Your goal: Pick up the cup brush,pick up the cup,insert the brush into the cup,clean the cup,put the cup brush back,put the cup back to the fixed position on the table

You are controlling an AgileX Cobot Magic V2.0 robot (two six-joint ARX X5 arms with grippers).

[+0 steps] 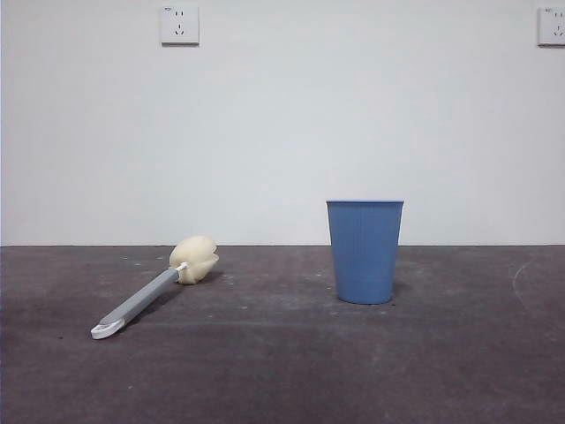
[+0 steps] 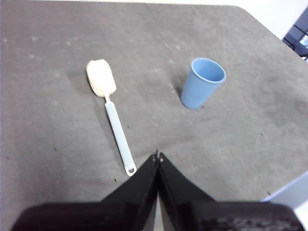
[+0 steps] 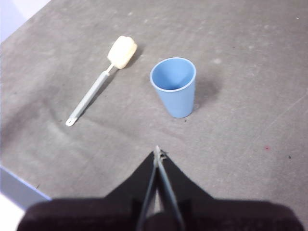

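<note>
No brand, label or readable writing showed on any of the objects.

Nearest in the front view lay the table [image 1: 282,371], a dark grey matte surface with pale scuffs and specks. On it, to the left, the cup brush [image 1: 159,287] lay flat: its white looped end pointed toward the camera, the slim grey handle ran back and rightward, and the cream-yellow lobed sponge head sat farthest away. Well apart to its right stood the cup [image 1: 365,251], an upright blue plastic tumbler with finely ribbed sides tapering to a narrower base, its inside empty in the right wrist view. Nothing lay between brush and cup.

Both arms hung above the table, neither touching anything. The left gripper [image 2: 158,156] had its black jaws pressed together to a point, hovering high above the table. The right gripper [image 3: 158,153] likewise had its jaws closed tip to tip, with the cup just ahead of it.

Behind the table rose a plain white wall [image 1: 282,124] carrying two white sockets [image 1: 179,25], one at upper left and another cut off at the upper right corner.
</note>
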